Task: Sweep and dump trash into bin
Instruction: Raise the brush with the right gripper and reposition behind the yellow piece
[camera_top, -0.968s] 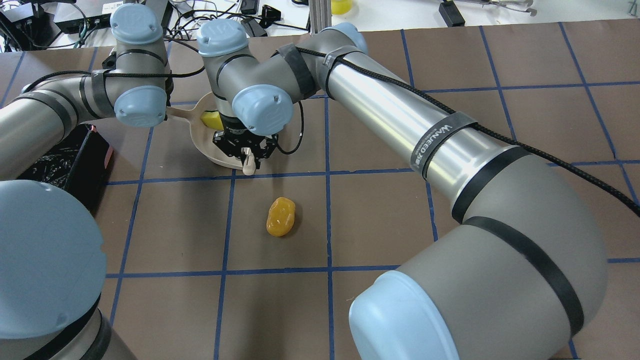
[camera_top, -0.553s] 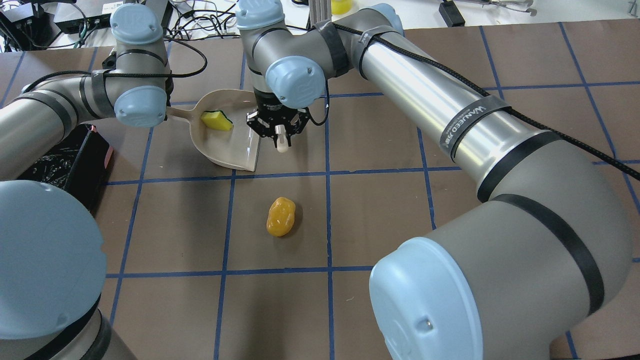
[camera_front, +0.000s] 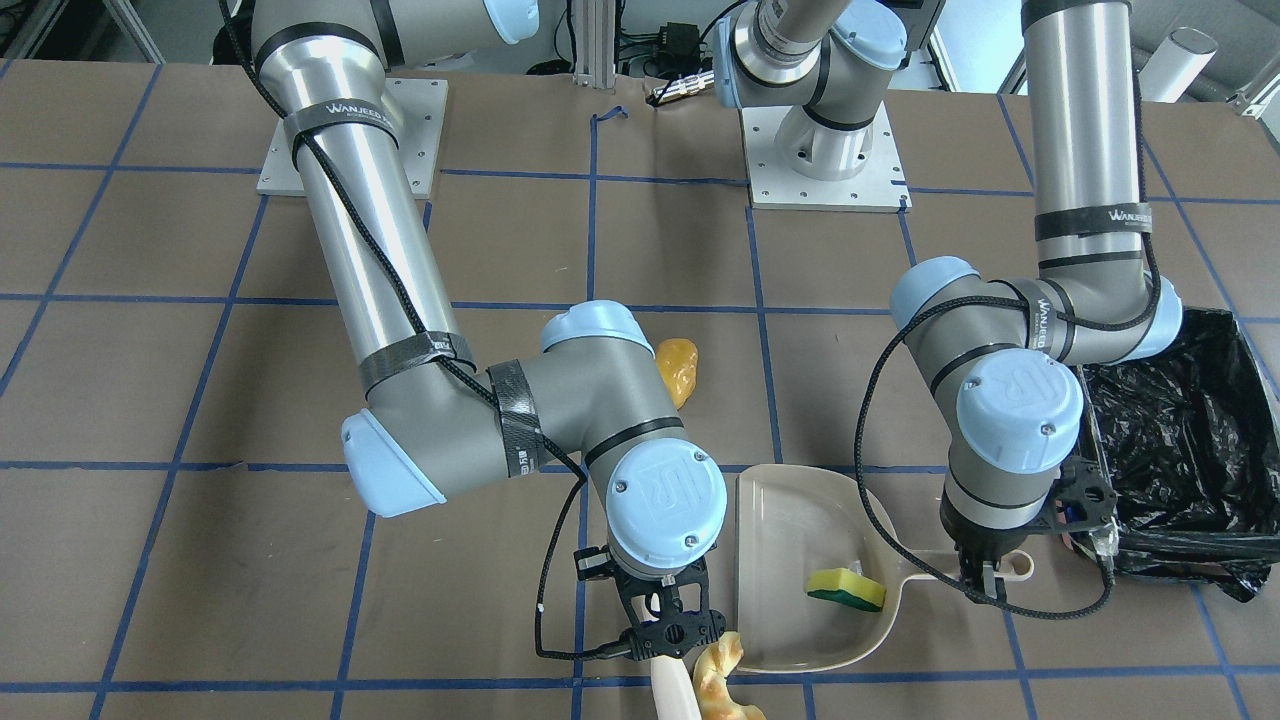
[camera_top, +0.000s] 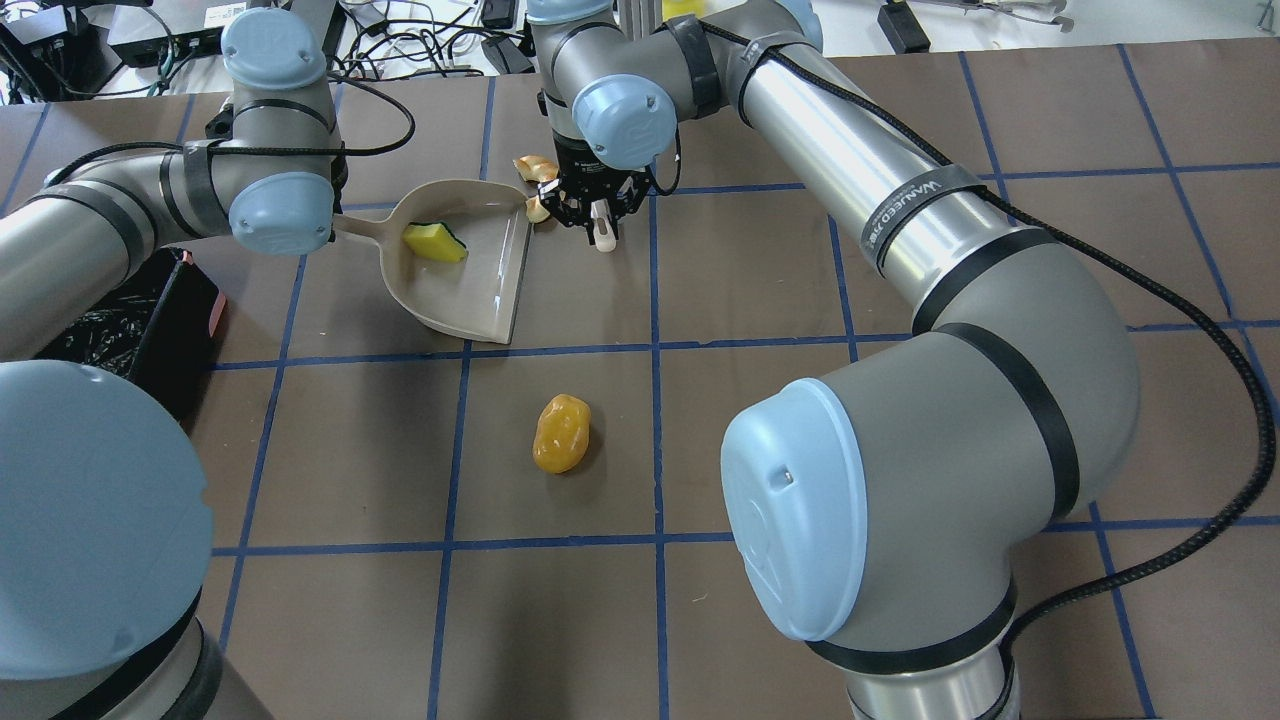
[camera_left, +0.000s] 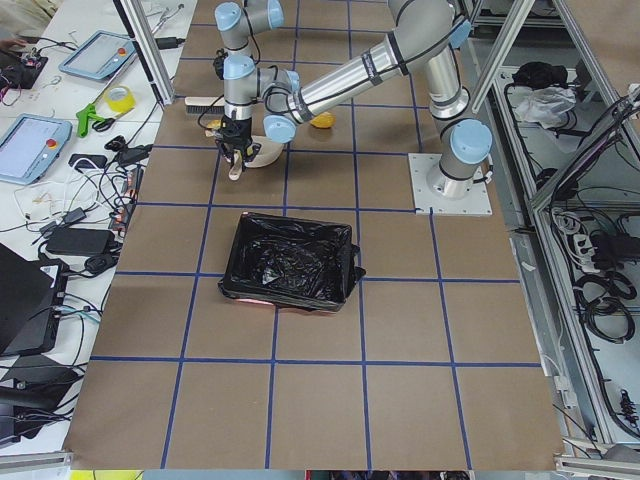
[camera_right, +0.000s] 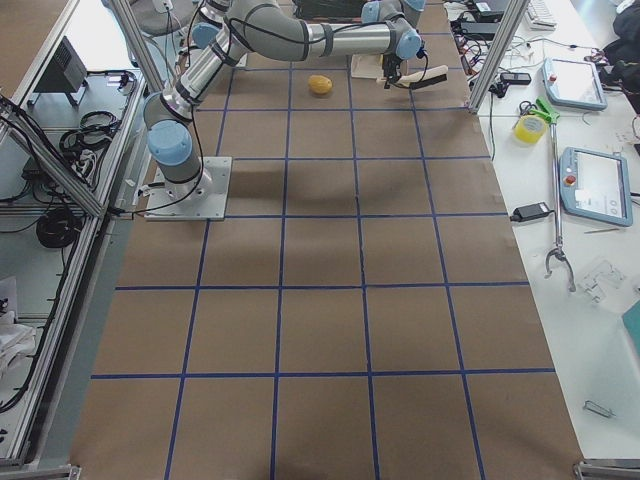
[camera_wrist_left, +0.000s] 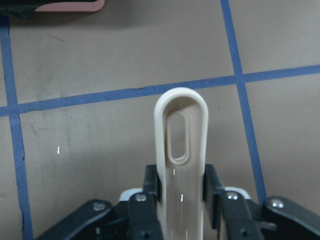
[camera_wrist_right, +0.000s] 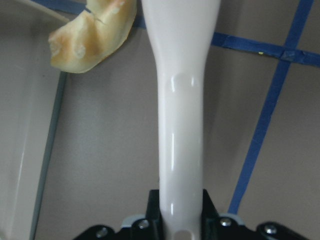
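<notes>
Gripping the dustpan (camera_top: 470, 300) handle with the left gripper (camera_wrist_left: 180, 187): fingers closed on both sides of the handle's neck, slotted handle end poking out past them. Pan sits flat on the table (camera_top: 350, 450), open mouth facing the robot's right.

Right gripper (camera_top: 597, 212) is closed on the brush handle (camera_wrist_right: 181, 125), clamped near its narrow end. Wrist points straight down, just off the far corner of the pan mouth. Bristle end isn't clear in the close views.

Trash status:
- sponge (camera_top: 433, 241): inside the pan, near the back wall by the handle, yellow face up, green edge showing.
- croissant (camera_front: 720, 680): on the table at the far corner of the pan mouth, just beside the brush handle. The right wrist view shows one end right at the pan lip; can't tell if it touches the lip or the handle.
- bread-like piece (camera_top: 561, 432): alone on the table, well apart from the pan and both grippers, on the robot's side of the pan mouth, in the middle of a tile.

Bin (camera_front: 1170, 440) is on the robot's left, just beyond the left wrist and the pan handle. Black liner is crinkled and open, pink edge visible at one corner. None of the trash shows inside it.
</notes>
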